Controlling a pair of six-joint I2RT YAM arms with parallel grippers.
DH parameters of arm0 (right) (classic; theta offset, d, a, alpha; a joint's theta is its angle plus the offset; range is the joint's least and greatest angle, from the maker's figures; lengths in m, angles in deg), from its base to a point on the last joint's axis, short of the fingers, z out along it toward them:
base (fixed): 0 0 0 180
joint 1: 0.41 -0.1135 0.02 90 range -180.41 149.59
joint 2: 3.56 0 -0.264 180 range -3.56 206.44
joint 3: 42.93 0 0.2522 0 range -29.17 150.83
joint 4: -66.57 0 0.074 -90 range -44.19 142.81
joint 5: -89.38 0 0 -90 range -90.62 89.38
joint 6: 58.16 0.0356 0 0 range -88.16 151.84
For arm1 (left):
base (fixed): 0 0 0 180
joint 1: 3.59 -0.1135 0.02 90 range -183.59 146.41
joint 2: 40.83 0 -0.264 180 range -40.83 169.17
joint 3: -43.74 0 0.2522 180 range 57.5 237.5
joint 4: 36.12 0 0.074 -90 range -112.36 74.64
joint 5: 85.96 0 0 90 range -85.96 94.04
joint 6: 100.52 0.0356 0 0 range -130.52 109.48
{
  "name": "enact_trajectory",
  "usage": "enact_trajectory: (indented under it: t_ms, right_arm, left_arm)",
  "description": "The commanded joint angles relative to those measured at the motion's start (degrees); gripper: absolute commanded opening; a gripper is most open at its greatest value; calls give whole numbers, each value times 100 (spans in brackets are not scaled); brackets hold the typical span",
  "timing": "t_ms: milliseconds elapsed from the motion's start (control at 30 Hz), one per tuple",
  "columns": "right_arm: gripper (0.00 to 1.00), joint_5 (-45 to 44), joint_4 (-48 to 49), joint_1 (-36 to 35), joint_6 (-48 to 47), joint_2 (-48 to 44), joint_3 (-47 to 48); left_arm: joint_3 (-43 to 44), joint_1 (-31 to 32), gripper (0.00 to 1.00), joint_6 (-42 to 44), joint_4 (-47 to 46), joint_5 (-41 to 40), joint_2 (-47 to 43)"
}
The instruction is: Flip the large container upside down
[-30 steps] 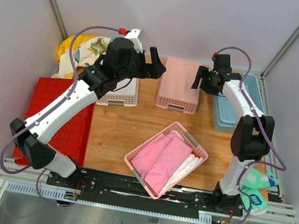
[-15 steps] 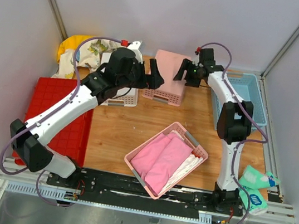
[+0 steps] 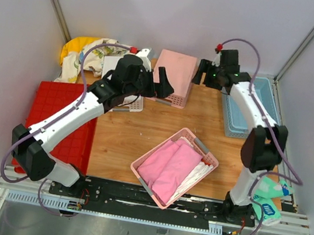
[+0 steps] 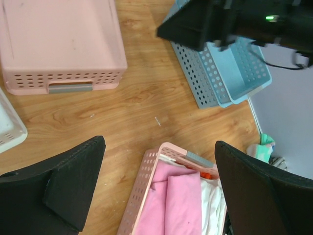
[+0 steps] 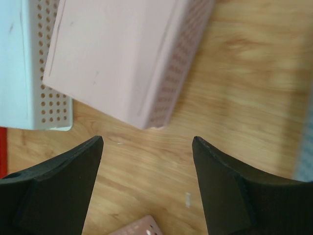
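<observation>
The large container (image 3: 57, 115) is a shallow red bin lying flat at the table's left edge, its square-grid face up. My left arm crosses above its far corner. The left gripper (image 3: 164, 85) (image 4: 159, 147) is open and holds nothing. It hovers mid-table between a white basket and an upturned pink basket, well right of the bin. At the back, my right gripper (image 3: 199, 75) (image 5: 146, 142) is open and holds nothing too, beside that pink basket's right edge. Neither gripper touches the red bin, which just shows at the left edge of the right wrist view.
An upturned pink basket (image 3: 175, 74) (image 4: 58, 44) (image 5: 122, 58) sits at the back centre, with a white basket (image 3: 128, 101) (image 5: 29, 63) to its left. Light-blue baskets (image 3: 251, 111) (image 4: 230, 73) stand at the right. A pink basket of cloth (image 3: 174, 166) (image 4: 171, 196) lies near the front. Crumpled cloth (image 3: 87, 51) is piled in the back left corner.
The upturned pink basket has slid left and toward the back, turning a little. The right gripper moved left with it, then drew back slightly. The left gripper shifted slightly nearer.
</observation>
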Motion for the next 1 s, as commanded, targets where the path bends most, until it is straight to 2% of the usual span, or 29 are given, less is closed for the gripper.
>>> enact_trajectory:
  t_ms: [0, 100, 200, 267, 333, 433, 567, 667, 700, 967]
  right_arm:
    - [76, -1884, -121, 367, -1073, -1051, -529]
    - [76, -2811, -438, 432, -1721, -1083, -628]
    - [75, -3206, -797, 463, -2103, -877, -559]
    - [70, -3352, -926, 486, -2225, -719, -562]
    - [60, -3602, -1055, 522, -2237, -582, -565]
    - [47, -3376, -1161, 697, -2152, -437, -587]
    - [25, -2912, -1230, 914, -1947, -393, -604]
    - [5, -2863, -1372, 965, -1884, -459, -533]
    - [1, -2832, -1382, 971, -1885, -513, -527]
    - [1, -3135, -1410, 1030, -1800, -1505, -596]
  left_arm:
    - [-80, 41, 99, 14, -514, 282, 45]
    - [-103, 42, 99, -8, -605, 332, 112]
    - [-103, 55, 99, -41, -661, 391, 197]
    - [-126, 72, 99, -55, -702, 404, 229]
    - [-135, 89, 99, -56, -696, 403, 253]
    - [-158, 118, 99, -52, -692, 404, 265]
    - [-154, 155, 99, -30, -680, 403, 346]
    - [-113, 209, 99, -38, -720, 414, 458]
    - [-83, 239, 99, -45, -738, 433, 499]
    - [123, 514, 99, -105, -863, 572, 915]
